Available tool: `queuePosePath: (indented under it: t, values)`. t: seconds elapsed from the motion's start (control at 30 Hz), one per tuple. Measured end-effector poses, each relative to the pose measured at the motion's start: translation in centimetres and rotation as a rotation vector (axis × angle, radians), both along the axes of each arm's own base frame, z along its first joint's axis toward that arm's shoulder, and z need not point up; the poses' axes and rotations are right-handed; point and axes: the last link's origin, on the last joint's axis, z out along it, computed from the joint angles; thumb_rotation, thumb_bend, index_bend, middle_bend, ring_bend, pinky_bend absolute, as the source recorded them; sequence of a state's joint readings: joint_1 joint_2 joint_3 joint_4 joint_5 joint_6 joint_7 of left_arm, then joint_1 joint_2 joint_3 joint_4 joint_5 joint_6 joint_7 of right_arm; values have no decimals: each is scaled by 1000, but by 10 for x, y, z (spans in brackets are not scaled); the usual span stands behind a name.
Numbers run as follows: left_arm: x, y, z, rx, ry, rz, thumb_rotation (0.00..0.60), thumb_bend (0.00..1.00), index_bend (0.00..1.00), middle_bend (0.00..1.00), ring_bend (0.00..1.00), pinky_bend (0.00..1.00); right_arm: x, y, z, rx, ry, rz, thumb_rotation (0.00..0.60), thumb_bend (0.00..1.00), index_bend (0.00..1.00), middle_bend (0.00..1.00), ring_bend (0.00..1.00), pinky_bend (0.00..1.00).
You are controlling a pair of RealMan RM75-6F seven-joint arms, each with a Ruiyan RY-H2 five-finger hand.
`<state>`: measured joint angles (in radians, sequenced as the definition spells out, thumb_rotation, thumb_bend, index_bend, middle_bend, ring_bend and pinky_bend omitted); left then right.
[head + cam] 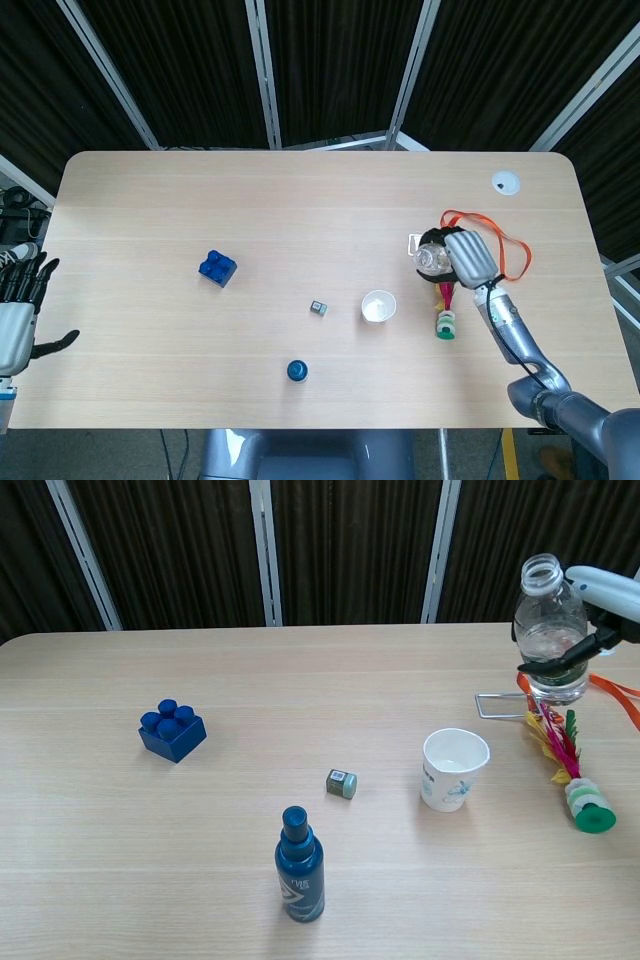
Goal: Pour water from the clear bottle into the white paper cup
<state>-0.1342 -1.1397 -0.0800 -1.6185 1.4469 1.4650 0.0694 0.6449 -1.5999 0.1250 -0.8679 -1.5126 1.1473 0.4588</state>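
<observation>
My right hand (pixel 468 258) grips the clear, uncapped bottle (pixel 550 630) around its lower body and holds it in the air. In the chest view the hand (pixel 606 605) sits at the right edge, and the bottle stands nearly upright with some water in it. The bottle (pixel 430 256) hangs right of and beyond the white paper cup (pixel 378 306). The cup (pixel 455 768) stands upright and open on the table. My left hand (pixel 15 315) hovers off the table's left edge, fingers spread and holding nothing.
A blue block (pixel 172 730), a small grey cube (pixel 341 783) and a blue spray bottle (pixel 299 880) stand left of the cup. A feathered toy with a green base (pixel 578 798) and an orange lanyard (pixel 500 245) lie under the right hand. A white disc (pixel 505 182) lies at the far right.
</observation>
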Motion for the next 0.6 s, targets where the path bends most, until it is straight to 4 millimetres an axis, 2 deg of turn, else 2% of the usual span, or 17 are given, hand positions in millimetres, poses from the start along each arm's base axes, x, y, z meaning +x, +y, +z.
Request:
queuePosePath:
  t: [0.27, 0.6]
  values:
    - [4, -5, 5, 5, -9, -13, 600, 0, 0, 0, 0, 0, -7, 21, -1, -43, 312, 88, 600, 426, 500, 591, 558, 535]
    - [4, -7, 6, 5, -8, -10, 600, 0, 0, 0, 0, 0, -9, 28, -8, -67, 491, 111, 600, 429, 508, 599, 568, 537]
